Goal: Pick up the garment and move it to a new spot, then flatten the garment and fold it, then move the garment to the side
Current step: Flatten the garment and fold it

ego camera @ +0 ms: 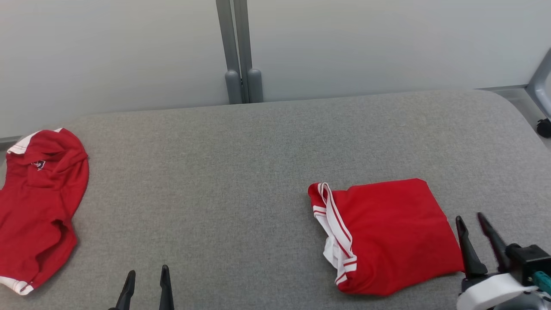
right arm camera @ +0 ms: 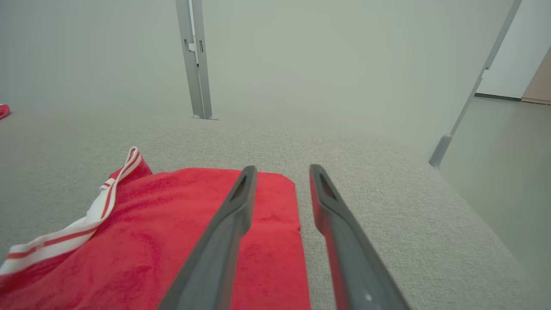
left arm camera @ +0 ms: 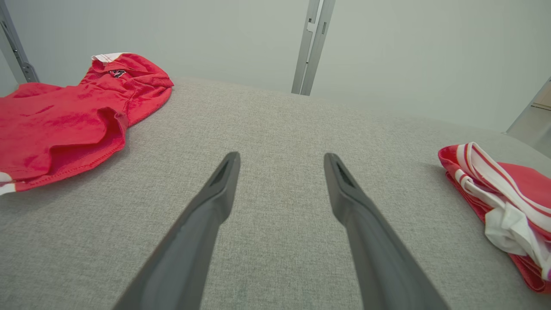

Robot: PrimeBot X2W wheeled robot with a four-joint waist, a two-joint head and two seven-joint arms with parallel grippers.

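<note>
A folded red garment with white striped trim lies on the right half of the grey table; its trim edge faces left. It also lies at the right edge of the left wrist view as the folded garment, and under my fingers in the right wrist view as the folded garment. My right gripper is open just above the garment's right edge, holding nothing. My left gripper is open near the table's front edge, over bare fabric, well left of the garment.
A second red garment lies crumpled at the table's far left edge, seen too as the crumpled garment. A grey post stands behind the table against the pale wall. The table's right edge drops to the floor.
</note>
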